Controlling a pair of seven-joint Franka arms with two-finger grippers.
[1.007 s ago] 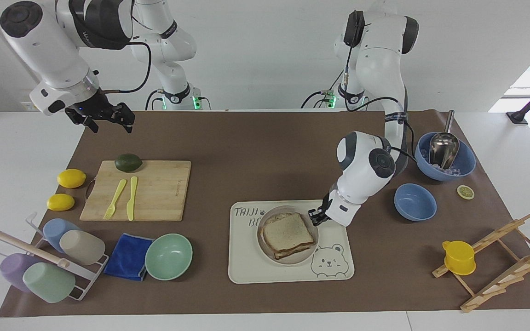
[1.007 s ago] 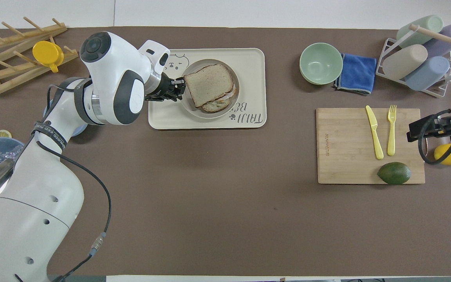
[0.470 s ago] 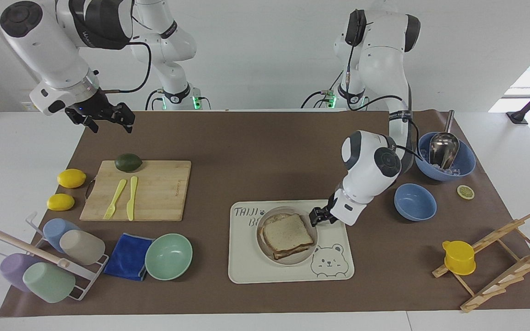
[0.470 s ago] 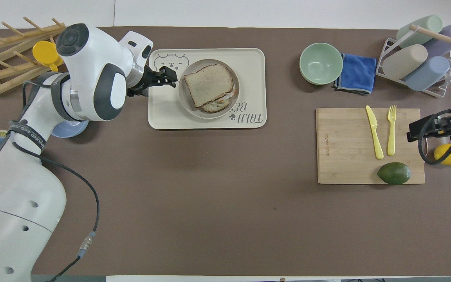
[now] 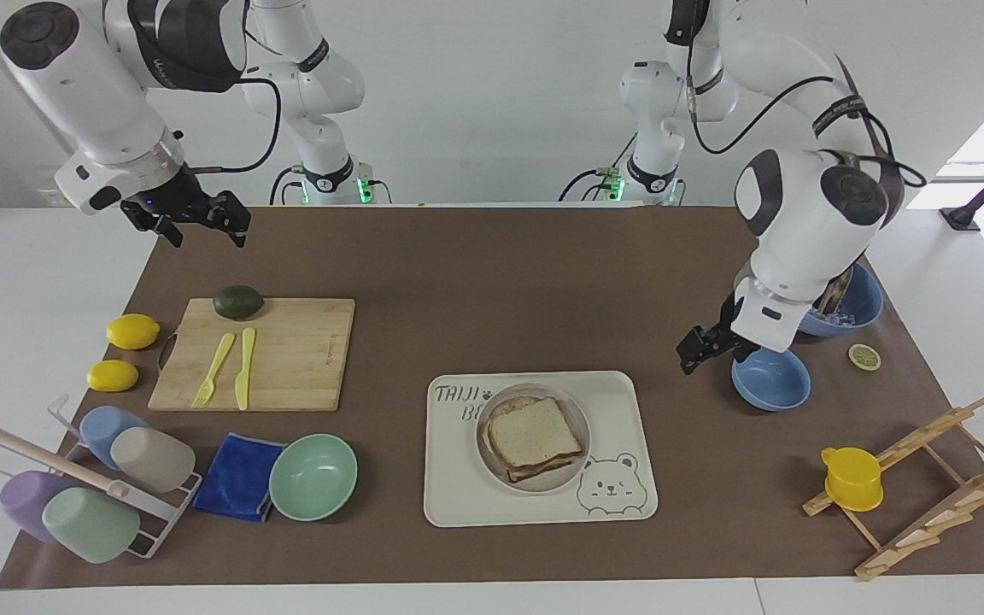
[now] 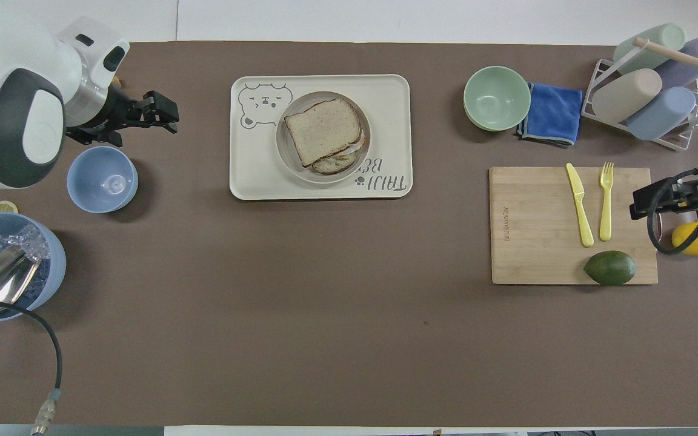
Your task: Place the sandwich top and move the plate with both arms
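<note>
White wall; brown mat over white table.

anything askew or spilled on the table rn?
Only minor: the sandwich top sits skewed on the slice beneath, which pokes out at its nearer edge, all within the plate. A lemon slice lies loose on the mat. No spills.

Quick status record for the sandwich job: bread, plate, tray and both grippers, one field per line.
sandwich top: lying on the lower slice, on the plate
plate: on the bear tray
left gripper: open, empty, in the air beside the small blue bowl, clear of the tray
right gripper: open, empty, waiting raised at the right arm's end, near the cutting board
plate move: done
</note>
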